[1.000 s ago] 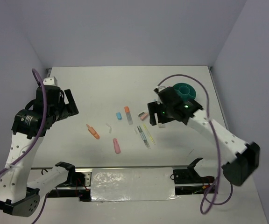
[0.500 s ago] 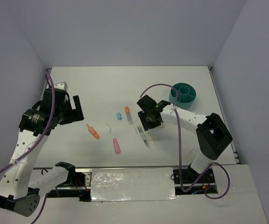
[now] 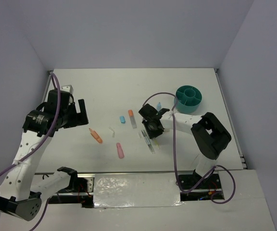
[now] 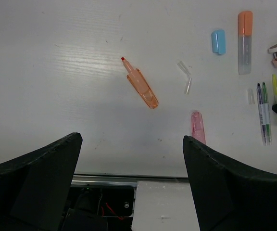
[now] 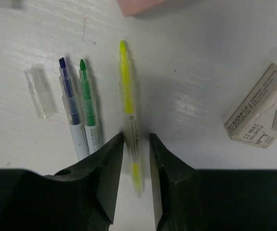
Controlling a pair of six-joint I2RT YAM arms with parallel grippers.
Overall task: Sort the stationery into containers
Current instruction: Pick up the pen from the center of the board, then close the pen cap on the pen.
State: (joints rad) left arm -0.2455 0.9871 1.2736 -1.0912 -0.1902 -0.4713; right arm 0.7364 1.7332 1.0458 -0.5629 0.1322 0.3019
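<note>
- Two grippers logged. The right gripper sits low over the table, its fingers a narrow slot apart and astride the yellow pen. Bare table shows between the pen and one finger, so the pen is straddled, not pinched, and lies flat
- Likely reason for the pose: the fingers cross the shaft towards its rear end, a stance for closing on it and lifting
- Left gripper: held high, fingers spread wide, nothing between them. It looks down on the orange highlighter, probably its nearest candidate
- One teal organiser, the container, stands far right on the table, close to the side wall and well apart from the yellow pen. Its compartments look empty
- Neighbours of the yellow pen: a green pen and a blue pen lie parallel just beside it, close against each other, with a clear cap beyond them. A staple box lies apart on the other side
- Room for moving: the strip between the yellow and green pens is slim, so the finger there risks nudging the green pen. The staple-box side is roomier
- Remaining stock, mid-table between the arms, each apart from the next: pink highlighter, blue highlighter cap, orange-capped highlighter
- Judgement: the sort is at an early stage, and the carry to the organiser must clear its rim
</note>
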